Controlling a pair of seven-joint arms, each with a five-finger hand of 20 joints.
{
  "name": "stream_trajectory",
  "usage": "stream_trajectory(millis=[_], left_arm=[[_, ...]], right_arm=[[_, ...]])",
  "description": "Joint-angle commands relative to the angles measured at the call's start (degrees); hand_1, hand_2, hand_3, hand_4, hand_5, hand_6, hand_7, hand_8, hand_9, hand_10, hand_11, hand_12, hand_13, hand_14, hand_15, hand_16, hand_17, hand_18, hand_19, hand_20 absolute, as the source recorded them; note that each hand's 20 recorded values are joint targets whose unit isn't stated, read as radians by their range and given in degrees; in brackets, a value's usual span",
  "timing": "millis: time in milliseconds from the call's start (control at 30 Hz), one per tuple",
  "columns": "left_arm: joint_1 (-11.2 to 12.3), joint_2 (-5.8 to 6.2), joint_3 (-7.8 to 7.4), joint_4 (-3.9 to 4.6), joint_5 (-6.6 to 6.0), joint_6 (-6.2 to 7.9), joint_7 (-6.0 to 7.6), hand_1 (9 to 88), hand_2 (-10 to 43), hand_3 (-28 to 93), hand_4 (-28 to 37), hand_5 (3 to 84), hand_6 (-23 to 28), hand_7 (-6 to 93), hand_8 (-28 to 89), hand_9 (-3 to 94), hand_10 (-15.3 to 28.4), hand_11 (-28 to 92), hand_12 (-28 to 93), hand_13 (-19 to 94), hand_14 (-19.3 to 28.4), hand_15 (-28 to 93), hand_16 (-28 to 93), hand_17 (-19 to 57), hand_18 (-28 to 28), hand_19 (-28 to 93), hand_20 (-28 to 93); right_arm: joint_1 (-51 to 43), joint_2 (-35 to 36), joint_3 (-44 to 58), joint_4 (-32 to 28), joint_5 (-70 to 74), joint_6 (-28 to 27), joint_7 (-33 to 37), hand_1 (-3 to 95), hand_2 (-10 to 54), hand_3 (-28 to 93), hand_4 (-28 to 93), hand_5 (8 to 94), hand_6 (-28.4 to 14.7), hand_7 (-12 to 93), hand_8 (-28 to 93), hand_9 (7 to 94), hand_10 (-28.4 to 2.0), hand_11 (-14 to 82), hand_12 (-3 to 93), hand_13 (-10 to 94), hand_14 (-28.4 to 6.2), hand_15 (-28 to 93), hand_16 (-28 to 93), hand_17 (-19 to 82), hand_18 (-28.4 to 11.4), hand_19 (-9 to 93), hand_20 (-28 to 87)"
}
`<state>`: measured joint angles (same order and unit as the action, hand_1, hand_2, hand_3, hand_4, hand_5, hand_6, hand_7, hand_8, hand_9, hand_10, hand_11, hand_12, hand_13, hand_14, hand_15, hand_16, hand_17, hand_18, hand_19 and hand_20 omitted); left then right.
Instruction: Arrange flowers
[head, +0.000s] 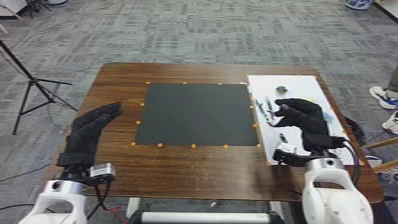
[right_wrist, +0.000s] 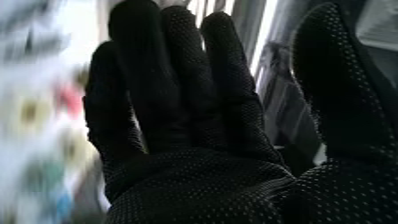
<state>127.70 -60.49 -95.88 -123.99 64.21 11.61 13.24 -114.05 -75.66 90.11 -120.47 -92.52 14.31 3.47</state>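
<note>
We start at the left. Our left hand (head: 86, 132) is over the left side of the brown table (head: 191, 175), fingers loosely straight and aimed toward the far side, nothing in it. In the middle is the dark mat (head: 195, 115), ringed by small orange marks (head: 161, 145), presumably the place where the arrangement will be judged or built.

To the right, a white sheet (head: 284, 80). On its far part, a small greenish round object (head: 282, 90); nearer and to its left, slim dark-and-silver pieces (head: 267, 106) we cannot identify. Our right hand (head: 311, 122) is above the sheet, fingers long and extended, thumb well apart, grasping nothing. Beside it the wrist view gives blurred cream, red and blue patches, which we take for the flowers (right_wrist: 31, 112), lying loose on the sheet.

We judge this to be the very start: a first stem to be picked. Main risk: the hand partly covers the blooms from above, so the thumb could close beside a thin stem. If stems lie crossed, lifting one could drag its neighbours. Coming in too low, the broad glove might crush petals or roll the round object away.
</note>
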Motion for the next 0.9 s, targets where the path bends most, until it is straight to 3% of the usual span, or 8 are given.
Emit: stream_trajectory(millis=[33,167,300,467,900], left_arm=[[1.5,0.33,-1.35,-0.96,0.21,-1.28,-1.24,26.6,0.9,69,-17.4,47.8,3.3,13.0,-6,44.2,13.1,17,13,31,14.9,10,2,3.4,6.7,2,13],[2.2,0.34,-1.94,-1.37,0.25,-1.43,-1.37,26.7,0.7,69,-17.2,47.9,3.2,13.5,-6,44.6,13.2,18,13,32,15.2,11,2,3.4,7.1,3,13],[2.7,0.54,-2.77,-1.78,0.32,-1.57,-1.67,26.8,0.7,69,-17.0,48.1,3.1,14.0,-6,44.7,13.1,18,13,32,15.3,12,2,3.4,7.3,3,13],[2.9,0.78,-3.11,-1.94,0.30,-1.92,-2.04,26.9,0.7,69,-16.8,48.3,3.1,14.3,-6,44.9,13.2,18,14,32,15.6,13,2,3.3,7.5,3,13],[2.9,0.57,-3.16,-2.07,0.51,-3.49,-3.18,27.3,0.0,69,-16.5,48.5,3.1,14.8,-6,45.1,13.2,19,14,33,16.1,15,2,3.3,7.6,4,13]], right_arm=[[-4.0,1.8,3.4,-2.3,-24.4,0.6,9.1,35.9,-9.5,72,-16,58.7,-3.4,37,-9,61.9,-16.4,40.2,30.0,68,-13.1,64,30,33,-24.1,80,49],[-5.6,2.4,4.8,-3.4,-34.5,-6.0,12.7,38.2,-9.5,70,-18,61.2,-2.7,37,2,64.2,-15.8,42.1,31.3,71,-11.8,65,32,36,-24.4,83,49],[-6.0,3.9,5.0,-3.8,-41.5,-11.7,14.6,37.5,-9.5,70,-18,62.7,-3.0,36,-7,66.2,-15.6,41.6,32.2,72,-11.1,65,33,37,-24.4,84,49],[-5.4,6.4,3.9,-3.7,-48.2,-17.1,15.8,37.6,-9.5,69,-18,63.7,-3.0,36,-8,67.9,-14.9,44.0,34.2,73,-9.6,68,34,39,-24.5,86,49],[-4.0,13.1,-1.5,0.5,-60.1,-19.4,17.2,35.8,-9.5,67,-19,63.3,-3.8,37,-7,69.4,-14.2,44.9,36.2,76,-7.2,67,37,43,-23.6,87,50]])
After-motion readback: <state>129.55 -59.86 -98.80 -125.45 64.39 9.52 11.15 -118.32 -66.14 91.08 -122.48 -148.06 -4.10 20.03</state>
